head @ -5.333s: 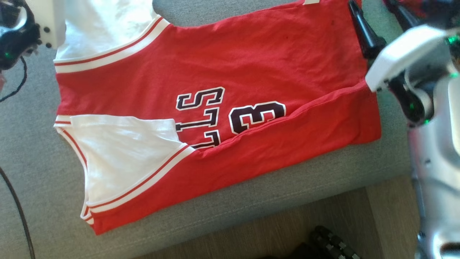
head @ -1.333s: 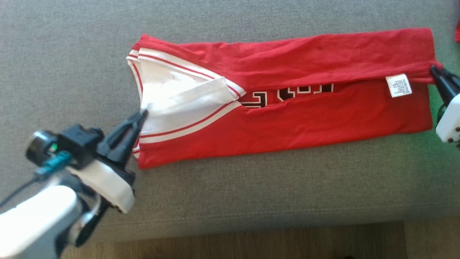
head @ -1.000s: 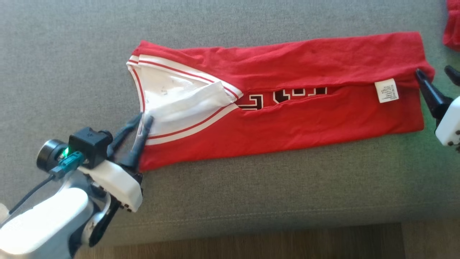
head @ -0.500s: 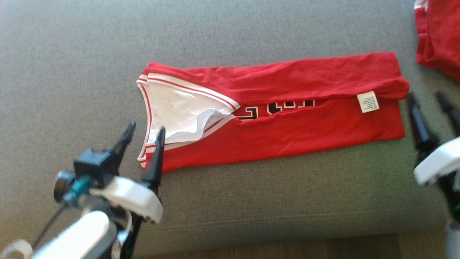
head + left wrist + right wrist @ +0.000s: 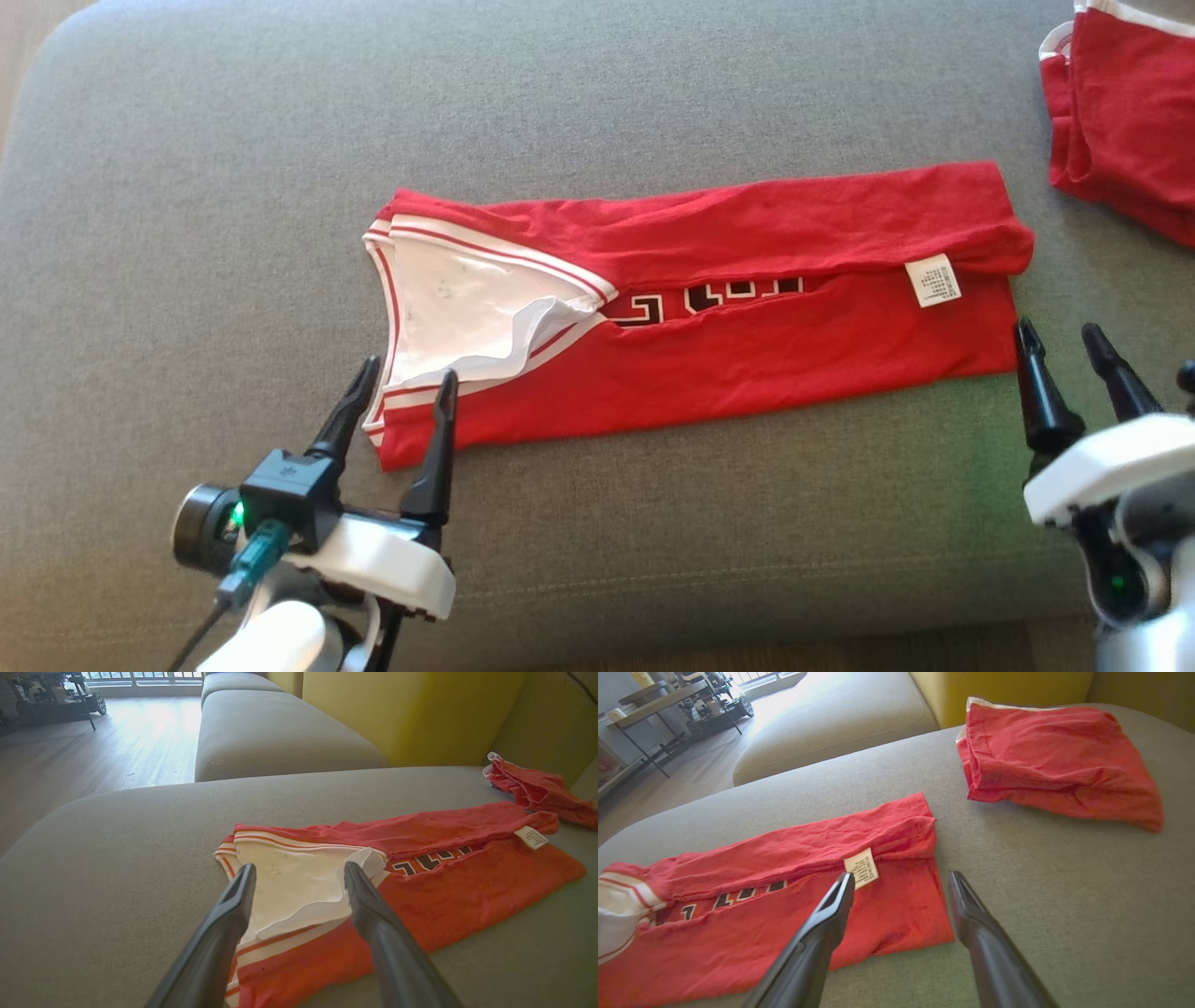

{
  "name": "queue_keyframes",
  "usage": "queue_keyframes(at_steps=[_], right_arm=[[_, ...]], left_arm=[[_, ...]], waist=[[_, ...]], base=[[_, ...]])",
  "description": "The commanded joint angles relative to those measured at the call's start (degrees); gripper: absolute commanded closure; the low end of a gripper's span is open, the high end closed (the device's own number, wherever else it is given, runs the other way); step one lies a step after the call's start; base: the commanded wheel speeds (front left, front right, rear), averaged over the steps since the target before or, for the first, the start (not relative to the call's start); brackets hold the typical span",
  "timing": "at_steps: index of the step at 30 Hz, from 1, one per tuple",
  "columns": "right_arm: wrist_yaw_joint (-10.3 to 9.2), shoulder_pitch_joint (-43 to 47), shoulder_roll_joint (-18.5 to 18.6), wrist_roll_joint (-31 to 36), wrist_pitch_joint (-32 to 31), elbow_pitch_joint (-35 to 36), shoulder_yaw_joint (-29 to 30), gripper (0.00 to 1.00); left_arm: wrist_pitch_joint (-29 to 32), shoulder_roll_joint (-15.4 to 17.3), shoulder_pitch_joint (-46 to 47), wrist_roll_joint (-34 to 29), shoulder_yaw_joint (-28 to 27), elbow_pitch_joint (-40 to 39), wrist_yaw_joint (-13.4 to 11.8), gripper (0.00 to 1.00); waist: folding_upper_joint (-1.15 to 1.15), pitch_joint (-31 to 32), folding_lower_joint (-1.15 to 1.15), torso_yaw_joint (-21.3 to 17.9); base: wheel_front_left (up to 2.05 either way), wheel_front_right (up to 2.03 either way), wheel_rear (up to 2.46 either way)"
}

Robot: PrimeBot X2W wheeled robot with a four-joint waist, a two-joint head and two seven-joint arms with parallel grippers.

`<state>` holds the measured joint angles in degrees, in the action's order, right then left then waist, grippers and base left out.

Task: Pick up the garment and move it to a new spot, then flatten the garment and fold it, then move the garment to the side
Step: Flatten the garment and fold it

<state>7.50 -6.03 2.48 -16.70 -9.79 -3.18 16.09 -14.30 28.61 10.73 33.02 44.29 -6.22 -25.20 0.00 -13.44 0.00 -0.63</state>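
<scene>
The garment [image 5: 747,345] is a red jersey with white sleeves and trim, folded lengthwise into a long band on the grey sofa cushion [image 5: 653,93]. Dark lettering shows in the slit between its two flaps, and a white label sits near its right end. My left gripper [image 5: 406,373] stands open over the band's near left corner, holding nothing. In the left wrist view the garment [image 5: 420,877] lies beyond those open fingers [image 5: 355,882]. My right gripper [image 5: 1060,331] is open just off the band's right end. The right wrist view shows the garment [image 5: 784,896] ahead and to the left.
A second folded red garment [image 5: 1120,112] lies at the cushion's far right, also in the right wrist view [image 5: 1055,756]. The cushion's front edge [image 5: 700,635] runs along the bottom. A yellow backrest [image 5: 411,714] and another cushion [image 5: 271,732] stand behind.
Both grippers let go of the garment's ends, opened and drew back toward me. The white sleeve flap settled down. The head camera has tilted up, shifting the whole picture.
</scene>
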Motion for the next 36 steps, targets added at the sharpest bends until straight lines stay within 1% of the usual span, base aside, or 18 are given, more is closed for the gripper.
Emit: queue_keyframes(at_steps=[1,10,15,16,19,25,32,36], right_arm=[[-0.01,-4.69,0.42,0.12,0.3,-0.68,-0.13,0.0],[-0.01,-18.01,0.41,6.57,-4.09,-15.51,6.01,0.0],[-0.01,-22.95,0.41,11.12,-5.28,-22.4,8.36,0.0],[-0.01,-22.95,0.41,11.12,-5.28,-22.4,8.36,0.0],[-0.01,-24.69,0.41,12.46,-5.82,-25.96,8.39,0.0],[-0.01,-25.78,0.4,12.71,-6.82,-30.61,5.87,0.0],[-0.01,-27.45,0.4,13.0,-5.93,-33.67,5.37,0.0],[-0.01,-29.05,0.4,13.23,-5.39,-36.98,5.45,0.0]], left_arm=[[-0.69,0.47,1.53,-1.32,-2.66,-1.47,0.62,0.0],[-0.7,-1.81,2.52,-4.24,-1.42,-0.13,4.35,0.0],[-0.7,-2.95,3.24,-5.08,-0.96,0.81,5.63,0.0],[-0.7,-2.95,3.24,-5.08,-0.96,0.81,5.63,0.0],[-0.7,-3.46,3.67,-5.43,-1.0,1.27,6.15,0.0],[-0.7,-3.8,3.82,-5.77,-1.96,1.91,6.86,0.0],[-0.7,-4.22,4.0,-6.17,-2.84,2.03,7.7,0.0],[-0.7,-4.43,4.18,-6.43,-2.95,2.19,8.12,0.0]], waist=[[0.0,-0.04,0.0,0.0],[0.0,-1.42,0.0,1.13],[0.0,-2.35,0.0,1.63],[0.0,-2.35,0.0,1.63],[0.0,-2.85,0.0,1.78],[0.0,-3.53,0.0,1.36],[0.0,-3.77,0.0,0.91],[0.0,-3.93,0.0,1.08]], base=[[0.0,0.0,0.0],[0.0,0.0,0.0],[0.0,0.0,0.0],[0.0,0.0,0.0],[0.0,0.0,0.0],[0.0,0.0,0.0],[0.0,0.0,0.0],[0.0,0.0,0.0]])
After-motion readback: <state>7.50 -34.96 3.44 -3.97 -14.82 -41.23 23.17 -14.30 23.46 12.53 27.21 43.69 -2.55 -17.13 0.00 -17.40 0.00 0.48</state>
